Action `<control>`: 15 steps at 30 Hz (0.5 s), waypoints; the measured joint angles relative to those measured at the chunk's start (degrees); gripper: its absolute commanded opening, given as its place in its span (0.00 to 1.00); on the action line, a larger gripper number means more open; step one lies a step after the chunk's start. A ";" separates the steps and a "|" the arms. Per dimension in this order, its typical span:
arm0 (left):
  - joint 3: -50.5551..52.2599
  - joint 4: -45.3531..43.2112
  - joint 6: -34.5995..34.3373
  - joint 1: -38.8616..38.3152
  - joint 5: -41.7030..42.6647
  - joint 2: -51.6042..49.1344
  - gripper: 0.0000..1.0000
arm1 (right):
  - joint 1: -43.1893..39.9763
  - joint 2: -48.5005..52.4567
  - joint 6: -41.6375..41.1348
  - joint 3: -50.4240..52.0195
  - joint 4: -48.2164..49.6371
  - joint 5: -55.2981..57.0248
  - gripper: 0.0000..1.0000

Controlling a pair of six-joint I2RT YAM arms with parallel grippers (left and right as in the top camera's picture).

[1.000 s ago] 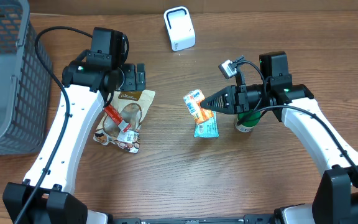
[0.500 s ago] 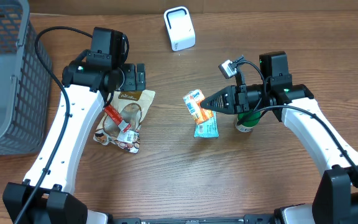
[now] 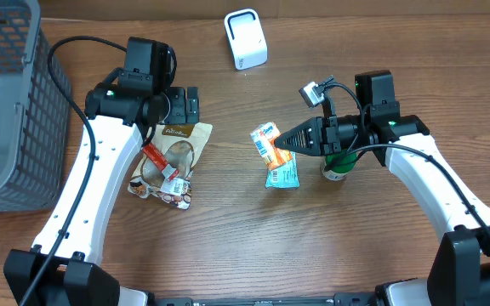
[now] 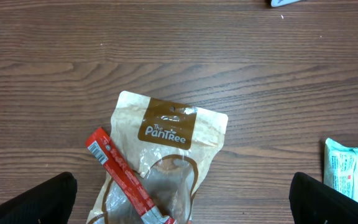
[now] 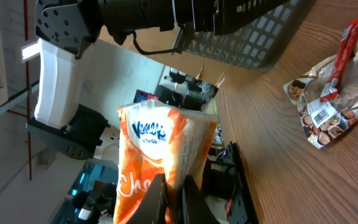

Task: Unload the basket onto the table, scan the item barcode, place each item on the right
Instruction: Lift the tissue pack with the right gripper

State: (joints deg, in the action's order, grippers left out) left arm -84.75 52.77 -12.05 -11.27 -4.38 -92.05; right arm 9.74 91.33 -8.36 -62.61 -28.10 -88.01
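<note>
While the left gripper is spread wide, the orange snack packet is clamped by its edge between the right gripper's jaws.

A robotics lab set up like a checkout. Its wooden bench carries a white scanner, grey basket, snack packets.

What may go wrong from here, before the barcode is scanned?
The right gripper pinches only one edge of the orange packet, so the packet may slip or swing on the way to the scanner. The green container sits partly under that arm; a low move may knock it over.
</note>
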 measured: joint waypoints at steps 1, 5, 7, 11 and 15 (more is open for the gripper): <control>0.00 0.00 0.00 0.00 0.00 0.00 1.00 | 0.00 0.00 0.04 0.00 -0.02 -0.02 0.04; 0.00 0.00 0.00 0.00 0.00 0.00 1.00 | 0.00 0.00 0.04 0.00 -0.04 -0.02 0.04; 0.00 0.00 0.02 0.00 0.00 0.00 1.00 | 0.00 0.00 0.07 0.00 -0.04 -0.02 0.04; 0.00 0.00 0.00 0.00 0.00 0.00 1.00 | -0.02 0.00 0.07 0.00 -0.04 -0.02 0.04; 0.00 0.00 0.02 0.00 0.00 0.00 1.00 | 0.00 0.00 0.04 0.00 -0.42 -0.02 0.04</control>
State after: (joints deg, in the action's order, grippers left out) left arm -84.75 52.77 -12.03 -11.27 -4.38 -92.05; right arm 9.74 91.33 -8.32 -62.61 -28.51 -88.03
